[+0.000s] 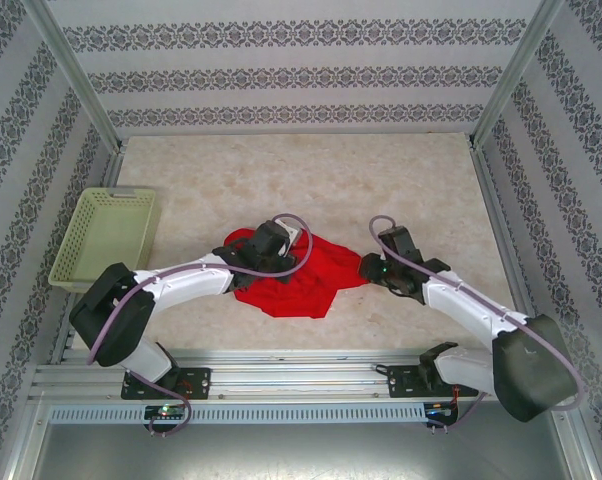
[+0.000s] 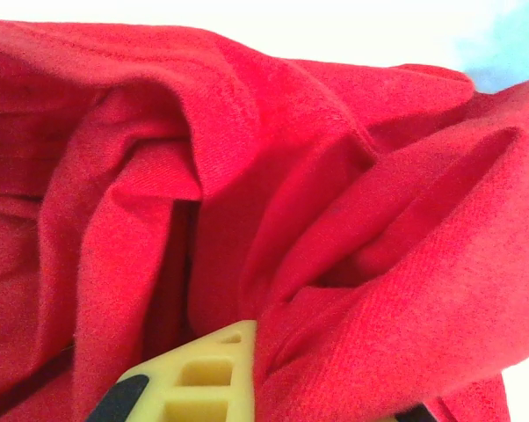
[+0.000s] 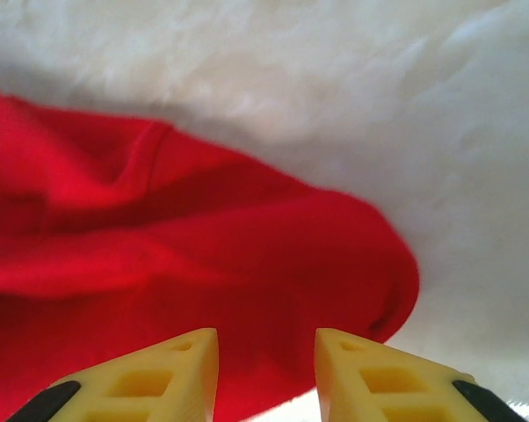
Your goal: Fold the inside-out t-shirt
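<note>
Pale marbled surface (image 1: 311,170), patterned wall panels round three sides.

Left jaws: closed, with a bunch of the red inside-out t-shirt (image 1: 299,285) pinched in them. In the left wrist view cloth drapes over one yellow finger (image 2: 203,378) and hides the other, and folds rise steeply from the pinch. Judged a lifting hold, meant to draw the heap's left side up so it can be spread.

Right jaws: parted, nothing between them. Both yellow fingers (image 3: 155,378) show with a clear gap, and a rounded edge of the shirt lies on the surface just ahead of them. Judged poised to take hold of that edge.

Shirt: crumpled heap, not flat, no fold made. It lies near the front edge between left arm (image 1: 186,280) and right arm (image 1: 461,300). The left wrist is over its upper left part, the right wrist at its right tip.

Pale green basket (image 1: 106,235): far left, well apart from the shirt.

Step in hand, by my reading: flattening before any fold.
</note>
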Controlling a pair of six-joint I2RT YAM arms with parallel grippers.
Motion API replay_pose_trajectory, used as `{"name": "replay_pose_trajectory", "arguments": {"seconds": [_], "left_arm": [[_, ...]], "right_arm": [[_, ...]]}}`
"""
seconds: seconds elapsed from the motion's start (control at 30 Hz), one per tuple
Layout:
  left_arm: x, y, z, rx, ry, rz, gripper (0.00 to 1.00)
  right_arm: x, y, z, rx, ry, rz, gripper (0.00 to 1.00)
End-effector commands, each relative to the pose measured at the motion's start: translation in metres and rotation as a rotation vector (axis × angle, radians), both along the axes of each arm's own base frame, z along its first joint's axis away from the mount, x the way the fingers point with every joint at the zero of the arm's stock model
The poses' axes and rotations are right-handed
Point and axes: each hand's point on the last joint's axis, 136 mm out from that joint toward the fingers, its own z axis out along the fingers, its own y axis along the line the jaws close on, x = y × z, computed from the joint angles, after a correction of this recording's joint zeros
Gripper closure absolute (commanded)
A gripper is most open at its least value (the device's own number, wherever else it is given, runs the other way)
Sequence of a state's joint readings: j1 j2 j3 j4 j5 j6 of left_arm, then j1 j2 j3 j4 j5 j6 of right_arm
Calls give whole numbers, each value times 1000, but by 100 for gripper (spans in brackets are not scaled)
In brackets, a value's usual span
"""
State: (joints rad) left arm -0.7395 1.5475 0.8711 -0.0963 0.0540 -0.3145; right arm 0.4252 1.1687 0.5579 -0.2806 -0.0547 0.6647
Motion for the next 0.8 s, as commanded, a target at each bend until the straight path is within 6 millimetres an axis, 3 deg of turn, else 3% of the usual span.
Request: {"name": "replay_pose_trajectory", "arguments": {"seconds": [0.0,0.17,0.37,0.47,0.63,0.77], "left_arm": [[7,12,-6,43,29,80,100],[10,11,-15,50,65,96,100],[12,20,-32,129,127,138,100],[9,15,-35,111,154,125,100],[4,9,-34,86,168,81,100],[-5,6,-29,58,169,38,100]], "right_arm": [[-14,-7,-11,-42,20,-39,68],[-19,6,-24,-25,31,-5,72],[-17,18,-37,-65,50,14,60],[-2,19,-33,-96,22,16,55],[26,30,-9,-111,-59,44,42],[47,23,-10,-109,-37,22,41]]}}
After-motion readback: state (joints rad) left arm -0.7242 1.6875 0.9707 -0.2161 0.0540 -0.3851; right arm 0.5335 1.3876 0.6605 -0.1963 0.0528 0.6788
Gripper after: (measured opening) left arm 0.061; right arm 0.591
